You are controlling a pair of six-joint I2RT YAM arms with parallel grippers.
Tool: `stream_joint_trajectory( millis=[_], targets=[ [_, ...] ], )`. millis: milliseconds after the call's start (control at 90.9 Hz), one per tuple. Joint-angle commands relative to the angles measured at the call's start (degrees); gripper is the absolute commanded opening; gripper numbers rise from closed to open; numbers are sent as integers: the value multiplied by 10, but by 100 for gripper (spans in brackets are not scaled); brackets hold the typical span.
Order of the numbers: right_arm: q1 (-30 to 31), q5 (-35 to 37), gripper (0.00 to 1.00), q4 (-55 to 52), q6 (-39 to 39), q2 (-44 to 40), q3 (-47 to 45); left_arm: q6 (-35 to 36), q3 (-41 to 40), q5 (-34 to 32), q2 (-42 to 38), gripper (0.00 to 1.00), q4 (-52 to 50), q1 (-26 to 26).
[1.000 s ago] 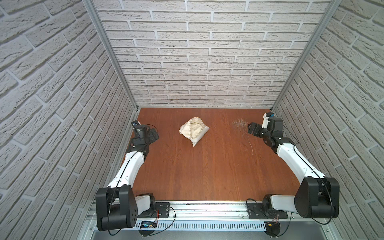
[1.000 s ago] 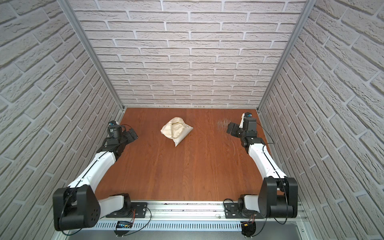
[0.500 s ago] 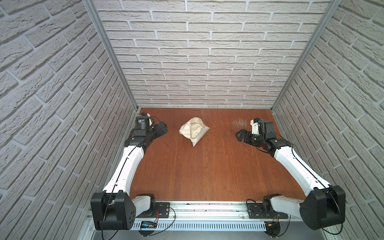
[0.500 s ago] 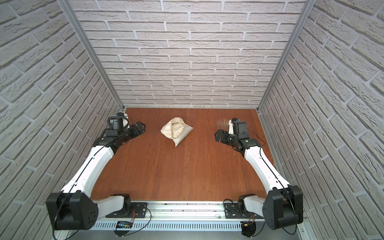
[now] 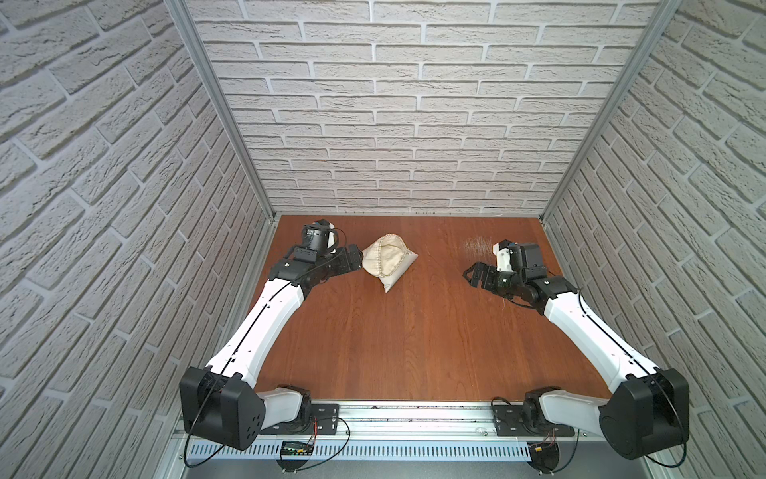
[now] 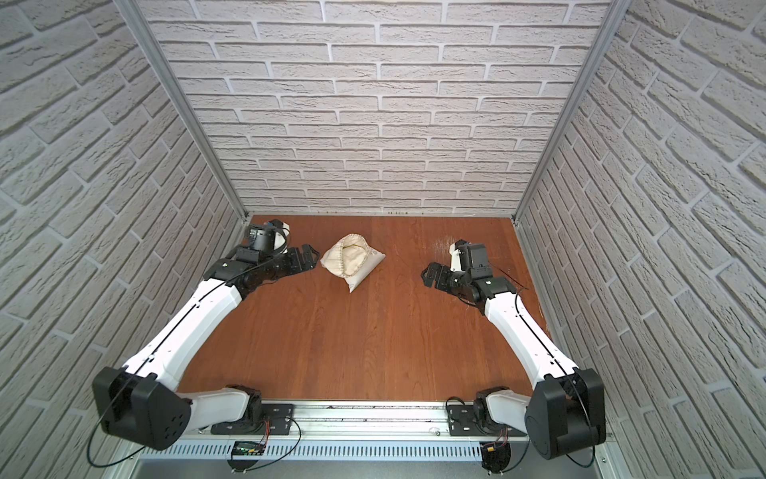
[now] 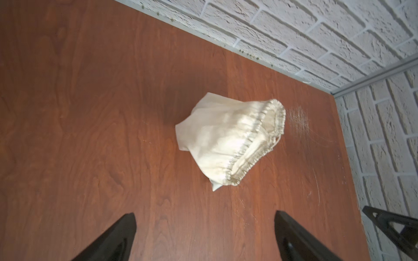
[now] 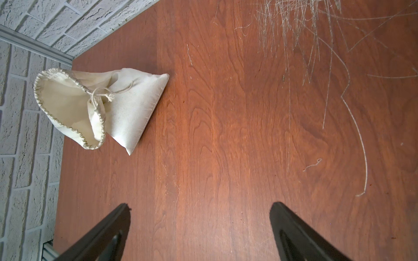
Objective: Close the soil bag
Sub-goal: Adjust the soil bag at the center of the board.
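Hovering w/ my left gripper [image 5: 355, 258] near the bag [image 5: 389, 262], right gripper [image 5: 471, 274] well apart, both wide open, empty. Bag's mid-back of table [image 5: 414, 352]. Cord [image 8: 101, 93] is thin, I might pinch cloth or shove it.

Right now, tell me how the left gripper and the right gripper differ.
The left gripper sits right beside the bag; the right gripper is well apart from it. The bag's knotted cord faces the right gripper, not the left gripper. Both are open and empty.
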Motion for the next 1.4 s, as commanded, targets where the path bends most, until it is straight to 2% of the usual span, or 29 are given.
stream_joint_trajectory(
  millis=[0, 253, 506, 836, 1221, 1386],
  targets=[
    [10, -10, 99, -8, 11, -24, -10, 2, 25, -31, 11, 98, -21, -45],
    [15, -10, 97, -3, 18, -56, -48, -37, 69, -107, 62, 98, -66, -111],
    [21, 0, 96, 22, 38, -69, -82, -123, 117, -156, 127, 98, -109, -117],
    [29, 10, 95, 21, 24, -52, -72, -123, 187, -205, 217, 98, -124, -152],
    [30, -3, 95, 49, 16, -21, -94, -109, 268, -272, 312, 98, -148, -158],
    [30, -9, 95, 62, 16, -1, -98, -92, 327, -282, 362, 93, -166, -158]
  ],
)
